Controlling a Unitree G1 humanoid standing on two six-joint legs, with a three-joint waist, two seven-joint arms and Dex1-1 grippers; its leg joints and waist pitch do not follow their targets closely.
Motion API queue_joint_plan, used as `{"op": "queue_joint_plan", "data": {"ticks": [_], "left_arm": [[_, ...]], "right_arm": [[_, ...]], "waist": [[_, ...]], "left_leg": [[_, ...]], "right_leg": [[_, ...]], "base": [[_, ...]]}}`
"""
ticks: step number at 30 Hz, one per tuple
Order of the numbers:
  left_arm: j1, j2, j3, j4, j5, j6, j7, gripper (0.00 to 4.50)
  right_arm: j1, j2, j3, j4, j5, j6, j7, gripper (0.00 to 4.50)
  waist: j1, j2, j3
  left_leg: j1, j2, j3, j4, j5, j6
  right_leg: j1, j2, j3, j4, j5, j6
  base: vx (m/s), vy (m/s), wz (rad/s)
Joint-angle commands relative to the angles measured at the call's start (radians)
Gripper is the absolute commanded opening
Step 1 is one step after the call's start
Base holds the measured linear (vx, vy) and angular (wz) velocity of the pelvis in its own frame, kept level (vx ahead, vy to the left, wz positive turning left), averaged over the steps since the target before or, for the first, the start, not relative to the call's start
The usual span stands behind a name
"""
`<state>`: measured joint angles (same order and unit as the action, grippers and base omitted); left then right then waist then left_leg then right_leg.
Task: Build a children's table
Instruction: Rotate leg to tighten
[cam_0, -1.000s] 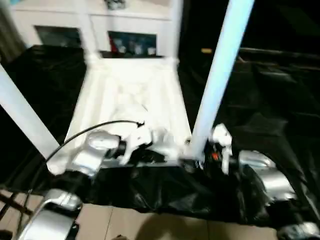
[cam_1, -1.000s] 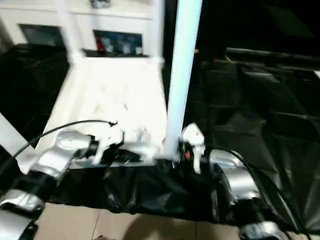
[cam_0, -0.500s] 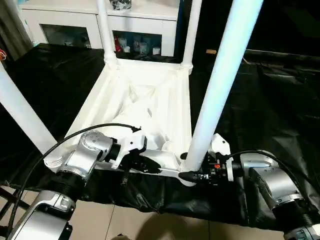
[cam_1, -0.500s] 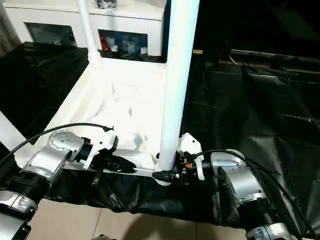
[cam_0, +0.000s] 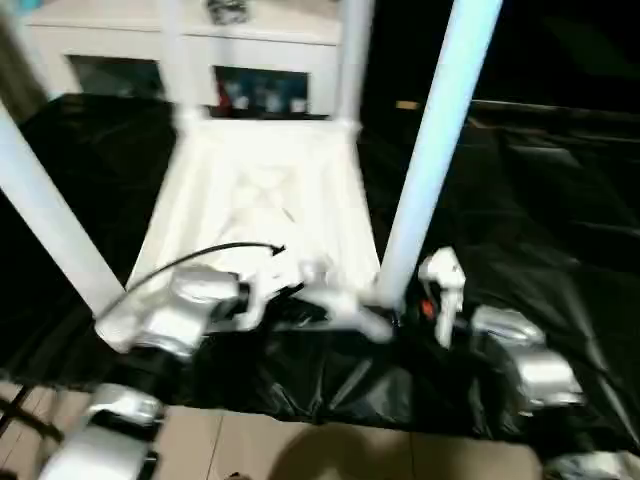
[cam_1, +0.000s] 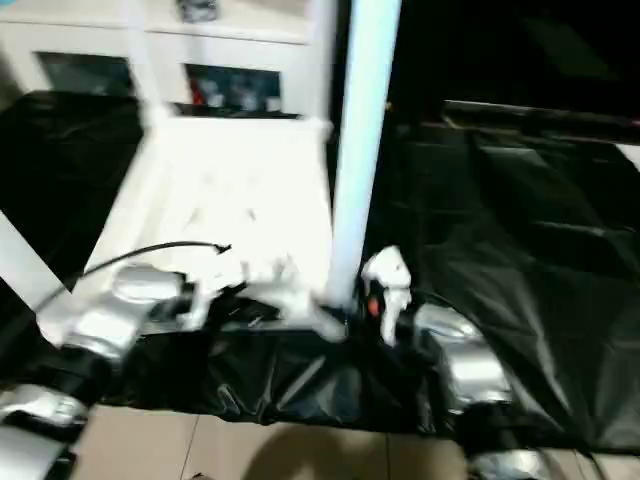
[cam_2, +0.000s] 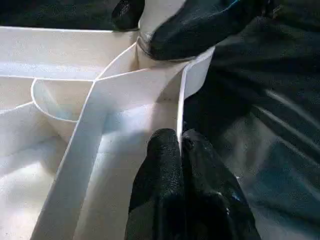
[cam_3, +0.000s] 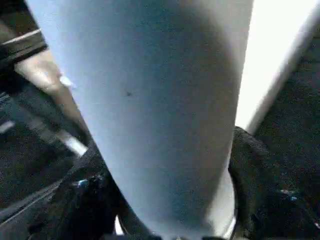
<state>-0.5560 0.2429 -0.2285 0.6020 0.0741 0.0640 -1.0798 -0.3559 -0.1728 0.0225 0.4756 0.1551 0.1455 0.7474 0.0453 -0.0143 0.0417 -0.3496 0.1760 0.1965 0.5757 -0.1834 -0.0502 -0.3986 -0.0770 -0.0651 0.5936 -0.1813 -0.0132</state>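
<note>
All four legs look socketed, we're nearly done.

Our left gripper (cam_2: 180, 150) pinches the children's table (cam_0: 265, 190) rim near the folding table's (cam_0: 540, 210) front edge; right gripper (cam_3: 165, 200) hugs the near-right leg (cam_0: 435, 150).

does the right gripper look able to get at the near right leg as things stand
Probably yes: the right gripper already sits at the base of that leg, a finger on each side, nothing between them.

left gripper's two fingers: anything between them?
Yes: the left gripper is shut on the thin side wall of the upturned children's table, seen in the left wrist view.
</note>
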Motion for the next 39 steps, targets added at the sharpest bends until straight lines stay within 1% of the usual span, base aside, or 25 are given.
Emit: {"op": "queue_joint_plan", "data": {"ticks": [1,3,4,6,8,10,11,14,16,17,18,19,20,22,24,25,26,27,29,31,34,35,36,37,39], "left_arm": [[-0.026,-0.086,-0.015,-0.032,-0.009,0.009,0.112,0.0],[-0.026,-0.115,-0.029,-0.036,0.016,0.017,0.168,0.0],[-0.027,-0.123,-0.033,-0.037,0.022,0.02,0.182,0.0],[-0.03,-0.139,-0.036,-0.037,0.028,0.024,0.201,0.0],[-0.033,-0.15,-0.042,-0.038,0.034,0.023,0.206,0.0],[-0.033,-0.151,-0.049,-0.039,0.038,0.02,0.194,0.0],[-0.033,-0.148,-0.052,-0.039,0.036,0.019,0.181,0.0],[-0.03,-0.138,-0.054,-0.042,0.033,0.015,0.161,0.0],[-0.025,-0.116,-0.059,-0.044,0.027,0.002,0.119,0.0],[-0.022,-0.093,-0.064,-0.043,0.022,-0.017,0.075,0.0],[-0.022,-0.09,-0.065,-0.042,0.021,-0.02,0.07,0.0],[-0.021,-0.083,-0.065,-0.041,0.019,-0.027,0.056,0.0],[-0.025,-0.061,-0.061,-0.028,0.014,-0.048,0.024,0.0],[-0.026,-0.054,-0.06,-0.024,0.013,-0.055,0.014,0.0],[-0.03,-0.033,-0.052,-0.017,-0.002,-0.066,-0.03,0.0],[-0.03,-0.029,-0.051,-0.017,-0.006,-0.068,-0.039,0.0],[-0.032,-0.009,-0.047,-0.016,-0.02,-0.074,-0.084,0.0],[-0.034,0.003,-0.045,-0.014,-0.026,-0.078,-0.11,0.0],[-0.034,0.025,-0.043,-0.013,-0.036,-0.082,-0.16,0.0],[-0.035,0.037,-0.044,-0.011,-0.041,-0.085,-0.184,0.0],[-0.036,0.055,-0.044,-0.005,-0.05,-0.089,-0.22,0.0],[-0.037,0.057,-0.043,-0.003,-0.049,-0.091,-0.224,0.0],[-0.039,0.058,-0.042,0.0,-0.049,-0.094,-0.227,0.0],[-0.042,0.064,-0.04,0.006,-0.053,-0.096,-0.241,0.0],[-0.047,0.075,-0.039,0.016,-0.062,-0.098,-0.27,0.0]], "right_arm": [[0.0,0.101,0.113,0.027,-0.034,0.005,-0.009,2.61],[-0.025,0.164,0.103,0.082,-0.066,0.002,-0.135,2.61],[-0.033,0.184,0.101,0.098,-0.076,-0.002,-0.172,2.61],[-0.043,0.212,0.102,0.115,-0.083,-0.013,-0.208,2.61],[-0.05,0.227,0.108,0.124,-0.094,-0.032,-0.226,2.61],[-0.051,0.228,0.103,0.124,-0.084,-0.034,-0.211,3.17],[-0.049,0.225,0.097,0.118,-0.068,-0.026,-0.19,3.17],[-0.044,0.208,0.099,0.107,-0.072,-0.033,-0.167,3.58],[-0.035,0.171,0.111,0.085,-0.077,-0.041,-0.119,3.69],[-0.024,0.133,0.12,0.061,-0.065,-0.043,-0.061,3.69],[-0.023,0.129,0.121,0.059,-0.064,-0.043,-0.053,3.69],[-0.021,0.116,0.124,0.052,-0.06,-0.045,-0.033,3.69],[-0.011,0.071,0.13,0.027,-0.046,-0.047,0.041,3.69],[-0.009,0.058,0.131,0.02,-0.042,-0.047,0.064,3.69],[0.0,0.011,0.137,-0.01,-0.02,-0.04,0.154,3.69],[0.002,0.003,0.138,-0.015,-0.015,-0.036,0.17,3.69],[0.01,-0.037,0.148,-0.043,0.005,-0.02,0.256,3.69],[0.014,-0.06,0.156,-0.059,0.012,-0.015,0.306,3.69],[0.02,-0.095,0.171,-0.082,0.024,-0.001,0.379,3.69],[0.025,-0.114,0.181,-0.096,0.028,0.005,0.418,3.69],[0.033,-0.144,0.2,-0.114,0.025,0.005,0.47,3.69],[0.034,-0.149,0.203,-0.117,0.026,0.006,0.479,3.69],[0.035,-0.156,0.207,-0.121,0.028,0.009,0.491,3.69],[0.039,-0.167,0.213,-0.129,0.029,0.007,0.509,3.69],[0.046,-0.184,0.223,-0.143,0.035,0.009,0.542,3.47]], "waist": [[-0.001,-0.001,-0.043],[-0.006,0.001,-0.046],[-0.013,0.0,-0.046],[-0.015,0.0,-0.046],[-0.014,0.001,-0.047],[-0.013,0.003,-0.047],[-0.014,0.003,-0.046],[-0.015,0.005,-0.046],[-0.014,0.006,-0.047],[-0.014,0.004,-0.047],[-0.012,0.004,-0.048],[-0.012,0.004,-0.048],[-0.01,0.004,-0.049],[-0.008,0.002,-0.05],[-0.004,0.0,-0.053],[-0.003,0.001,-0.054],[-0.001,0.0,-0.055],[0.001,0.0,-0.056],[0.011,0.004,-0.055],[0.017,0.004,-0.053],[0.029,0.004,-0.051],[0.031,0.0,-0.051],[0.039,0.002,-0.051],[0.04,0.001,-0.05],[0.044,-0.003,-0.051]], "left_leg": [[0.006,0.054,-0.034,-0.073,-0.33,0.005],[0.004,0.056,-0.034,-0.073,-0.318,0.005],[-0.001,0.053,-0.037,-0.076,-0.316,0.003],[0.003,0.054,-0.035,-0.073,-0.322,0.006],[0.004,0.054,-0.034,-0.073,-0.321,0.012],[0.004,0.053,-0.032,-0.073,-0.324,0.02],[0.003,0.054,-0.032,-0.074,-0.323,0.022],[0.002,0.054,-0.032,-0.075,-0.328,0.021],[0.004,0.055,-0.032,-0.075,-0.337,0.022],[0.002,0.055,-0.032,-0.075,-0.33,0.025],[0.003,0.055,-0.032,-0.074,-0.326,0.028],[0.001,0.055,-0.03,-0.073,-0.317,0.035],[0.0,0.054,-0.03,-0.071,-0.303,0.044],[0.0,0.054,-0.027,-0.069,-0.28,0.056],[-0.002,0.054,-0.026,-0.067,-0.249,0.063],[-0.003,0.056,-0.026,-0.066,-0.229,0.071],[-0.004,0.054,-0.026,-0.065,-0.218,0.08],[-0.003,0.056,-0.025,-0.064,-0.211,0.085],[-0.003,0.06,-0.021,-0.062,-0.193,0.096],[-0.001,0.062,-0.02,-0.063,-0.209,0.089],[0.004,0.064,-0.02,-0.065,-0.234,0.071],[0.004,0.065,-0.02,-0.066,-0.236,0.068],[0.005,0.065,-0.02,-0.066,-0.237,0.061],[0.005,0.065,-0.021,-0.068,-0.238,0.058],[0.005,0.064,-0.021,-0.068,-0.236,0.054]], "right_leg": [[0.032,-0.078,0.048,-0.1,-0.454,-0.149],[0.031,-0.078,0.051,-0.096,-0.435,-0.152],[0.037,-0.076,0.046,-0.094,-0.428,-0.153],[0.032,-0.077,0.048,-0.098,-0.439,-0.148],[0.031,-0.077,0.05,-0.099,-0.429,-0.151],[0.032,-0.075,0.05,-0.097,-0.406,-0.156],[0.033,-0.073,0.05,-0.096,-0.393,-0.16],[0.033,-0.073,0.05,-0.095,-0.382,-0.165],[0.034,-0.073,0.05,-0.095,-0.38,-0.168],[0.036,-0.073,0.051,-0.094,-0.366,-0.17],[0.037,-0.073,0.051,-0.093,-0.356,-0.173],[0.039,-0.072,0.052,-0.091,-0.332,-0.177],[0.042,-0.073,0.052,-0.088,-0.313,-0.184],[0.042,-0.074,0.053,-0.087,-0.288,-0.195],[0.047,-0.075,0.051,-0.084,-0.269,-0.203],[0.047,-0.074,0.051,-0.079,-0.234,-0.211],[0.051,-0.072,0.05,-0.075,-0.208,-0.221],[0.051,-0.072,0.049,-0.073,-0.193,-0.227],[0.05,-0.069,0.046,-0.068,-0.159,-0.244],[0.047,-0.07,0.046,-0.07,-0.184,-0.245],[0.043,-0.073,0.048,-0.074,-0.238,-0.233],[0.043,-0.074,0.048,-0.075,-0.247,-0.23],[0.043,-0.075,0.049,-0.076,-0.259,-0.221],[0.043,-0.075,0.049,-0.076,-0.265,-0.218],[0.043,-0.075,0.049,-0.077,-0.276,-0.207]], "base": [[0.0,0.0,0.0],[0.0,0.0,0.0],[0.0,0.0,0.0],[0.0,0.0,0.0],[0.0,0.0,0.0],[0.0,0.0,0.0],[0.0,0.0,0.0],[0.0,0.0,0.0],[0.0,0.0,0.0],[0.0,0.0,0.0],[0.0,0.0,0.0],[0.0,0.0,0.0],[0.0,0.0,0.0],[0.0,0.0,0.0],[0.0,0.0,0.0],[0.0,0.0,0.0],[0.0,0.0,0.0],[0.0,0.0,0.0],[0.0,0.0,0.0],[0.0,0.0,0.0],[0.0,0.0,0.0],[0.0,0.0,0.0],[0.0,0.0,0.0],[0.0,0.0,0.0],[0.0,0.0,0.0]]}}
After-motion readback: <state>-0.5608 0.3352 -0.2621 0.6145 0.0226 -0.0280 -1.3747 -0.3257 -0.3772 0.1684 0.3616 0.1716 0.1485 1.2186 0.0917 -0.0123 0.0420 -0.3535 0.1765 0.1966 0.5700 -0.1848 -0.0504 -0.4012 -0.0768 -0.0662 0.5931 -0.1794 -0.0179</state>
